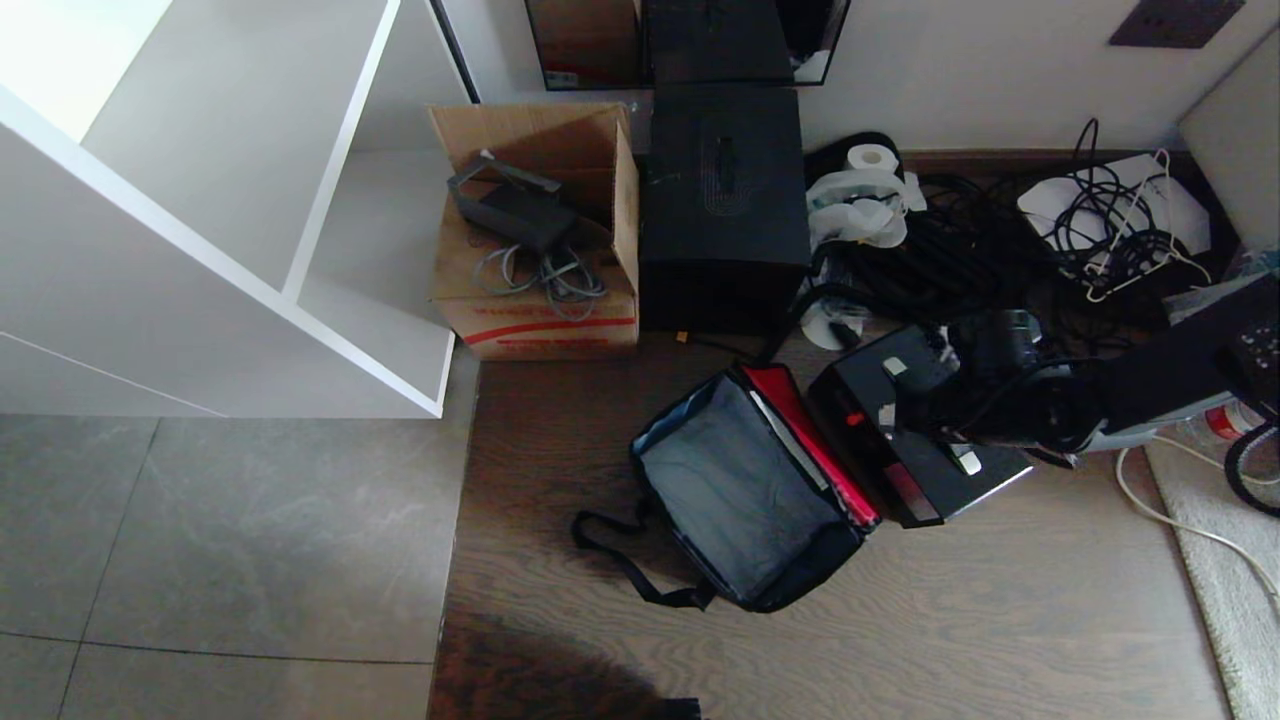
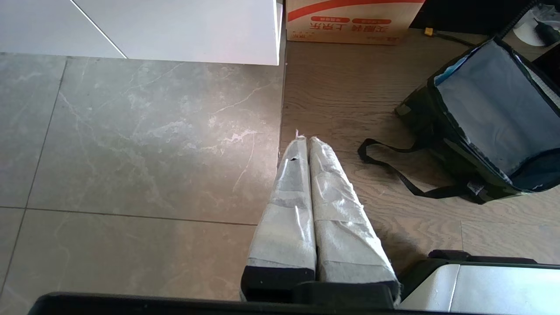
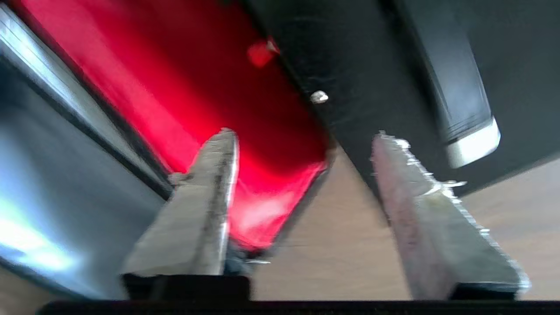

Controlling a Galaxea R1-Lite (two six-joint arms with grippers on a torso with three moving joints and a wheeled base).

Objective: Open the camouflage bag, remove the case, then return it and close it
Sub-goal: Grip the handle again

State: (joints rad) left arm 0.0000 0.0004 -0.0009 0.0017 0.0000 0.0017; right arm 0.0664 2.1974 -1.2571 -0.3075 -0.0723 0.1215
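Head view: the camouflage bag (image 1: 745, 490) lies open on the wooden floor (image 1: 1000, 620), its lid thrown back so the grey inside faces up and the red lining (image 1: 812, 430) shows along the side toward the case. Its black strap (image 1: 620, 560) trails loose toward the seam where wood meets the grey tiles (image 1: 220, 540). The case (image 1: 915, 440) lies flat just beside the bag on that red side, out of it. Behind them a cardboard carton (image 1: 540, 230) and a taller black box (image 1: 722, 200) stand against the wall, with a heap of black cables (image 1: 960, 250) and a roll of paper (image 1: 872, 158) crowding the far right corner. A white shelf unit (image 1: 220, 220) fills the left. The right arm (image 1: 1100, 400) reaches in over the case from the right. The wood nearer the robot lies bare.

Left wrist view: the left pincer (image 2: 302, 140) hangs over the tile-wood seam, its taped fingers pressed together and holding nothing, well apart from the bag (image 2: 485, 118); the strap (image 2: 393, 170) lies between them.

Right wrist view: the right pincer (image 3: 302, 135) stands with fingers spread wide, nothing between them. It hovers close over the gap between the lining (image 3: 183, 109) and the case (image 3: 372, 83), whose silver handle bracket (image 3: 474, 146) lies just beyond one finger; the blur leaves it unclear whether either finger touches anything.
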